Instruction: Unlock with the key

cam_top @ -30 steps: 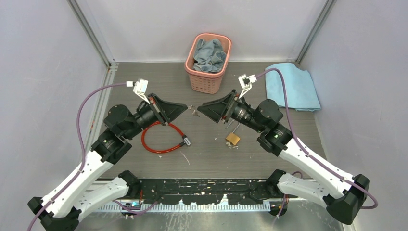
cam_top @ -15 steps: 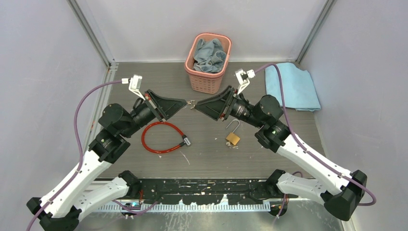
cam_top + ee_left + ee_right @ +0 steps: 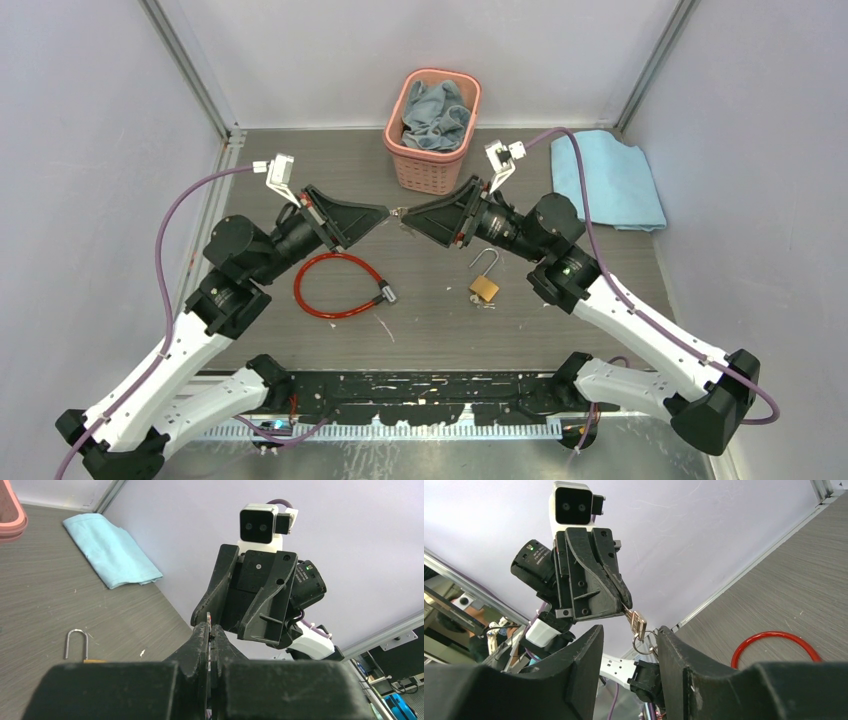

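Two robot arms meet tip to tip above the middle of the grey table (image 3: 430, 320), just in front of a pink basket (image 3: 430, 170) of grey cloths. The left gripper (image 3: 384, 212) is clenched on a small metal key (image 3: 639, 624), its jaws pressed flat against the blade so that only a thin edge shows between them in its own wrist view. A key ring (image 3: 642, 644) dangles from the key's free end. The right gripper (image 3: 408, 216) is partly open, one finger (image 3: 584, 665) on each side of the key, with visible gaps and no grip on it. The brass padlock (image 3: 484, 287) lies flat on the table below the right arm, well apart from the key, its shackle (image 3: 76, 642) pointing away from the bases. A red cable loop (image 3: 335, 287) rests beneath the left arm, and a blue cloth (image 3: 610, 180) lies at the far right
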`<act>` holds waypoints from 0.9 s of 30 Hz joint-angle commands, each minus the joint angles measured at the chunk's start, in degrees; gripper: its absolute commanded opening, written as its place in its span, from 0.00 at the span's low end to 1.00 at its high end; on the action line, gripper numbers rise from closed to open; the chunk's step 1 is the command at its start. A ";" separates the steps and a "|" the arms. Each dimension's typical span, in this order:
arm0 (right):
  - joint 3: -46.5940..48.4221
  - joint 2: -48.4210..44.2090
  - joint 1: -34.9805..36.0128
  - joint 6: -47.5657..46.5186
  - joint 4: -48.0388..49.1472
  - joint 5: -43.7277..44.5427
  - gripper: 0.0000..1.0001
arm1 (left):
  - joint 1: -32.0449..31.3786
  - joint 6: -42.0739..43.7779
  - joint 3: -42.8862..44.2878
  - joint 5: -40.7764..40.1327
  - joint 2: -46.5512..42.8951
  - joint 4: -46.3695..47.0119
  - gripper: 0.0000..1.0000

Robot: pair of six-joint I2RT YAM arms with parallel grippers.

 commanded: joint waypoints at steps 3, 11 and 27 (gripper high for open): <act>3.37 0.54 -0.08 -0.65 2.58 -1.63 0.48 | -0.21 -0.94 1.54 1.83 0.07 5.20 0.00; 3.83 1.08 -0.07 0.17 4.07 -3.81 0.43 | -0.22 -1.23 1.50 2.20 0.61 5.12 0.00; 3.66 1.13 -0.12 0.87 5.10 -3.77 0.33 | -0.20 -1.23 0.73 2.15 0.54 4.78 0.00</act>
